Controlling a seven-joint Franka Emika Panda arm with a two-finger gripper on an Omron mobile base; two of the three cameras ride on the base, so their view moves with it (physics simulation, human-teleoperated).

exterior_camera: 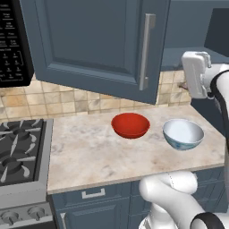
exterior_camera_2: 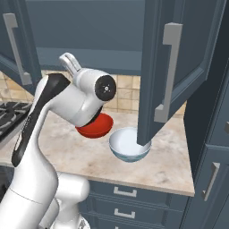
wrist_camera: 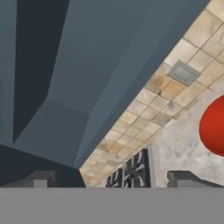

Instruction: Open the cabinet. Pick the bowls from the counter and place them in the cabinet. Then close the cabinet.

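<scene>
The cabinet (exterior_camera: 94, 40) hangs over the counter (exterior_camera: 89, 152) with both doors swung open. The left door (exterior_camera: 103, 44) juts out over the far part of the counter, its long silver handle (exterior_camera: 146, 51) hanging above the red bowl (exterior_camera: 130, 125). In the right base view the right door (exterior_camera_2: 179, 67) stands out toward the near side, and its lower corner covers part of the white bowl (exterior_camera_2: 127, 150), so it hangs between that camera and the bowl. The cabinet's inside (exterior_camera_2: 89, 31) shows dark behind the arm.

The counter runs from the black gas stove (exterior_camera: 20, 147) on the left to the tall blue unit (exterior_camera_2: 210, 147) on the right, with the tan tiled backsplash (exterior_camera: 67, 98) behind it and blue base drawers (exterior_camera: 96, 194) below. A black microwave panel (exterior_camera: 13, 44) sits at the upper left.

Both bowls rest upright on the counter, red one left, white one just beside it on the right, not touching.

The gripper (wrist_camera: 111, 179) is up near the cabinet's underside, its fingers (wrist_camera: 186, 178) spread wide apart and holding nothing; the red bowl's edge shows at the right of the hand view.
</scene>
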